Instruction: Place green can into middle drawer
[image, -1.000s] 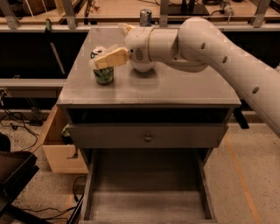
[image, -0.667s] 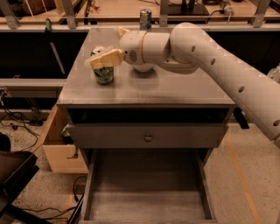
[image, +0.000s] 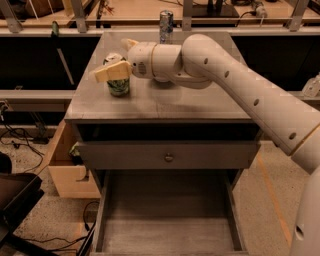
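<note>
The green can (image: 119, 85) stands upright on the left part of the grey cabinet top (image: 200, 102). My gripper (image: 113, 60) reaches in from the right at can height and is open. Its near yellowish finger (image: 112, 73) crosses in front of the can's upper part. The far finger (image: 131, 44) shows just behind the can, so the can stands between them. The middle drawer (image: 167, 225) is pulled out at the bottom of the view, and its flat grey floor is bare.
A taller slim silver-blue can (image: 166, 24) stands at the back edge of the cabinet top. A shut drawer front with a round knob (image: 169, 157) sits above the open drawer. A cardboard box (image: 67, 175) and cables lie left of the cabinet.
My gripper has moved left, so its fingers reach further around the can. The can has not moved.
</note>
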